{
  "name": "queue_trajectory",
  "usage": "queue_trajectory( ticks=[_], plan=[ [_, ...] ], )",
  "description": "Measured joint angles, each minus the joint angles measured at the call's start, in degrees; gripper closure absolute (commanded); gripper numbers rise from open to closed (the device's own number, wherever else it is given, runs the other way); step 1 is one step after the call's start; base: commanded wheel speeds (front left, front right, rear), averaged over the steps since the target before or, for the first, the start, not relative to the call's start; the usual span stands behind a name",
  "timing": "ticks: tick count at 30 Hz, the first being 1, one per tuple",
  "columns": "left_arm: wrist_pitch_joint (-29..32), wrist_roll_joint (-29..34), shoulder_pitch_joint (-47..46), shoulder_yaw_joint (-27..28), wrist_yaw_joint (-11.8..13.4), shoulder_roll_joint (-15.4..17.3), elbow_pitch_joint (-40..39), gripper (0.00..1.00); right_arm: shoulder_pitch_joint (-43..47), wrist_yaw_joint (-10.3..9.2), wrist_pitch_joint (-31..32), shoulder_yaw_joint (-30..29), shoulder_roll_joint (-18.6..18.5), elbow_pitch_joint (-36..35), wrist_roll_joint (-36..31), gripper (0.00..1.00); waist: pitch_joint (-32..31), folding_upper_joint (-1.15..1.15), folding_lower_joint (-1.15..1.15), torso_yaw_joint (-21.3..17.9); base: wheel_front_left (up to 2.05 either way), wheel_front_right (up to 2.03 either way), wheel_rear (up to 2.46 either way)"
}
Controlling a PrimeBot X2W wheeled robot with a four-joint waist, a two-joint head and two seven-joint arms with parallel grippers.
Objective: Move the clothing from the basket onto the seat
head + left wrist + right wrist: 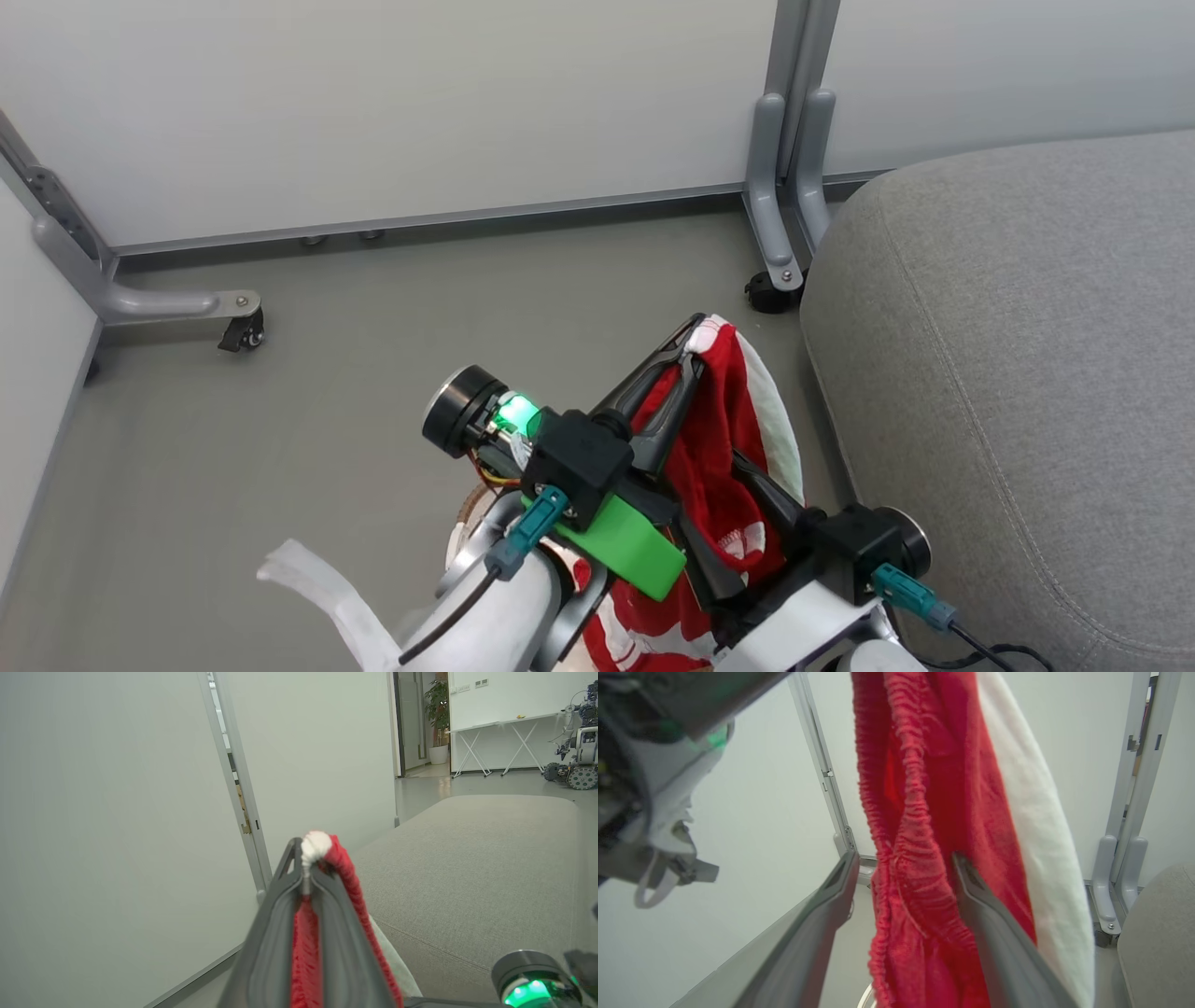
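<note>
1. Grey floor runs back to white panels set in grey frames, which stand on castor feet.
2. Along the right of the head view lies the seat, grey and woven, with a rounded edge and stitched seams.
3. The left jaws are clamped together on the clothing. Their dark fingers pinch a red fold, and a small white end pokes out at the tips.
4. From that pinch the clothing hangs in the air above the floor, just beside the seat's near edge. Its white side faces the seat. Whether the two touch cannot be told.
5. The right jaws stand wide apart lower on the hanging cloth. In the right wrist view the red folds drop between the two fingers, and the other finger lies against the cloth.
6. More red cloth with white stripes shows low between the arms. A curved brown edge under the left arm may be the basket's rim, but too little shows to be sure.
7. A white strap trails at the lower left of the head view.
8. In the left wrist view the seat stretches away to the right, and beyond it are a plant and a wheeled machine.
</note>
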Motion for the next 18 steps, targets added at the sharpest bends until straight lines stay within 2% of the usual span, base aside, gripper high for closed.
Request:
queue_trajectory(
  ticks=[4, 5, 6, 7, 18],
  plan=[
    [2.5, -0.5, -1.1, -1.6, 0.6, -0.1, -1.4, 1.0, -0.2, 0.0, 0.0, -0.1, 0.0, 1.7, 0.2, 0.0, 0.5, 0.0, 0.0, 0.2, 0.0, 0.0, 0.0],
    [3.0, -0.5, -1.3, -2.0, 0.7, -0.1, -1.7, 1.0, -0.2, 0.0, 0.0, 0.0, 0.0, 2.2, 0.2, 0.22, 0.6, 0.0, 0.0, 0.2, 0.0, 0.0, 0.0],
    [3.4, -0.3, -1.5, -2.2, 1.0, -0.1, -1.9, 1.0, -0.3, 0.0, 0.0, -0.1, 0.0, 2.4, 0.3, 0.68, 0.7, 0.0, 0.0, 0.2, 0.0, 0.0, 0.0],
    [3.6, -0.1, -1.6, -2.3, 1.1, -0.1, -2.3, 1.0, -0.3, 0.0, 0.0, -0.2, 0.0, 2.7, 0.5, 1.0, 0.8, 0.0, 0.0, 0.2, 0.0, 0.0, 0.0],
    [5.9, -0.9, -0.3, -2.0, 1.1, 3.4, -3.1, 1.0, 0.0, 0.0, 0.0, -4.4, 0.0, 2.3, 0.3, 1.0, 2.3, 0.0, 0.0, -0.2, 0.0, 0.0, 0.0]
  ],
)
